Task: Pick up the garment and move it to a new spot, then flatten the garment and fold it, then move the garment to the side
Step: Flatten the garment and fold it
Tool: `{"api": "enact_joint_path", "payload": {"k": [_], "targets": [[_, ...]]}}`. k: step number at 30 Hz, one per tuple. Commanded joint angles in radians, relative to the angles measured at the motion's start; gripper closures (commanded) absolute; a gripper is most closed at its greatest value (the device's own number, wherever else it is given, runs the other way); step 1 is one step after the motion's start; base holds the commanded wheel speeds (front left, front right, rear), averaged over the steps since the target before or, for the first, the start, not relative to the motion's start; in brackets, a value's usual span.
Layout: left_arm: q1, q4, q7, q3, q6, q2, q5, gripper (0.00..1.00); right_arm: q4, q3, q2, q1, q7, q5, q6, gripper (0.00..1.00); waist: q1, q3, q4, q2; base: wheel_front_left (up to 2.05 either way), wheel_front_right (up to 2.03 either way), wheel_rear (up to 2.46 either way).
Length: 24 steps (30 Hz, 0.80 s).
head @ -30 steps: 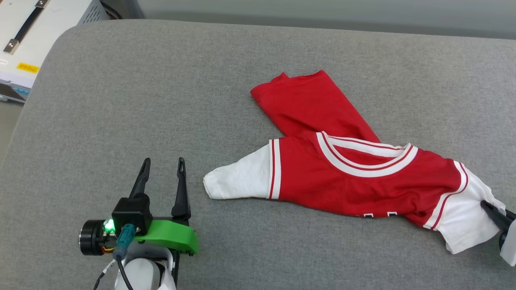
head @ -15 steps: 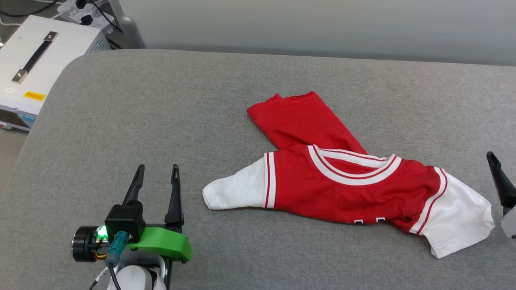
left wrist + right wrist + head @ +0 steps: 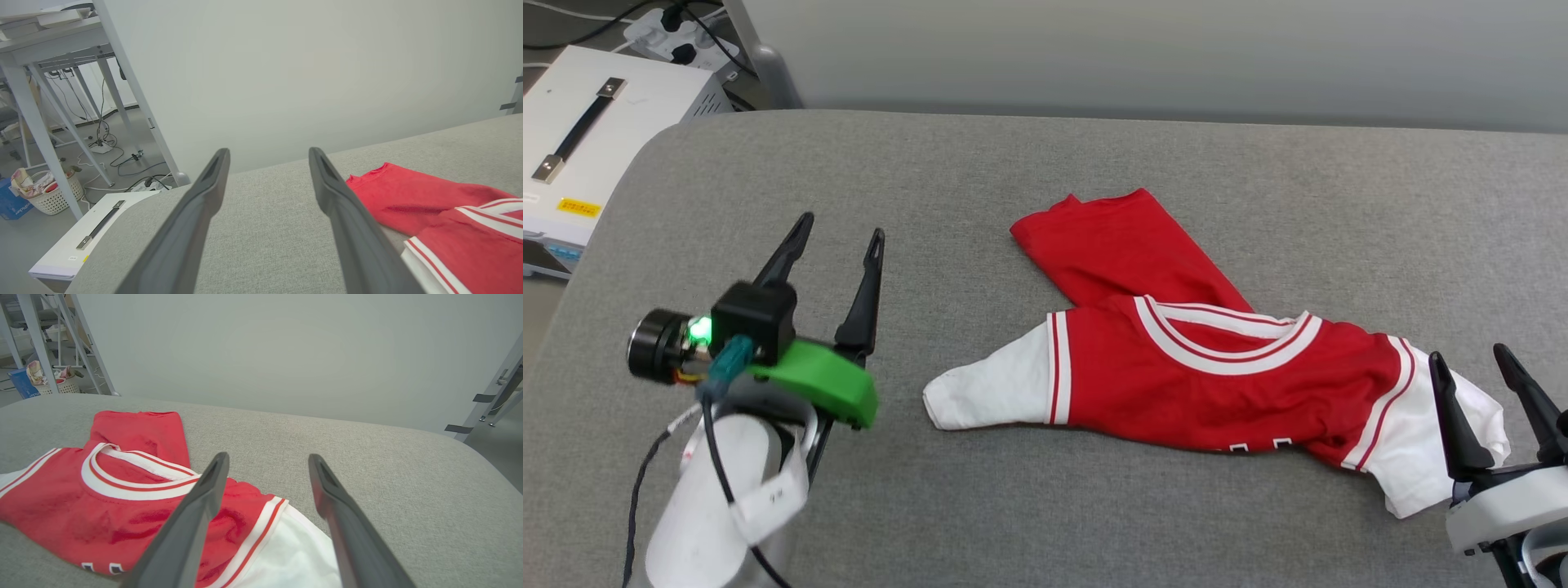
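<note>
The garment (image 3: 1217,384) is lying crumpled on the grey fabric-covered worktop (image 3: 1013,163), right of centre. Its striped collar is facing up, one white sleeve is pointing toward the robot's left, and the red body is trailing toward the far edge. The left gripper (image 3: 841,226) is hovering well apart from it on the left, fingers spread wide and holding nothing. The right gripper (image 3: 1466,354) is standing at the other white sleeve, fingers equally wide, gripping nothing.

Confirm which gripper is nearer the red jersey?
Right. The right gripper, open, is at one white sleeve of the jersey; the left gripper, open, is apart from it, over bare cushion beyond the other sleeve.
</note>
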Motion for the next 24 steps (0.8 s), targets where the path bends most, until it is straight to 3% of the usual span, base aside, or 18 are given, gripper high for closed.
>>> {"api": "enact_joint_path", "payload": {"k": [1, 9, 13, 18, 24], "targets": [[-0.055, 0.012, 0.062, -0.049, -0.004, 0.033, -0.053, 0.0, -0.019, -0.008, 0.01, 0.017, 0.007, -0.017, -0.001, 0.0, 0.0, 0.003, -0.004, -0.0001, 0.0, 0.0, 0.0], [-0.273, -0.014, 0.586, -0.385, -0.005, 0.259, -0.48, 0.0, -0.045, -0.013, 0.029, 0.019, 0.022, -0.033, -0.001, 0.0, 0.0, 0.029, -0.024, -0.0001, 0.0, 0.0, 0.0], [-0.343, -0.033, 0.789, -0.511, -0.005, 0.333, -0.64, 0.0, -0.051, -0.004, 0.034, 0.004, 0.026, -0.039, -0.001, 0.0, 0.0, 0.046, -0.036, -0.0001, 0.0, 0.0, 0.0], [-0.403, -0.014, 0.903, -0.634, -0.005, 0.384, -0.722, 0.0, -0.045, 0.009, 0.027, -0.026, 0.022, -0.037, -0.001, 0.0, 0.0, 0.077, -0.053, -0.0001, 0.0, 0.0, 0.0], [-0.452, 0.062, 0.924, -0.744, -0.005, 0.388, -0.759, 0.0, -0.051, 0.016, 0.035, -0.054, 0.021, -0.047, -0.001, 0.0, 0.0, 0.124, -0.075, -0.0001, 0.0, 0.0, 0.0]]}}
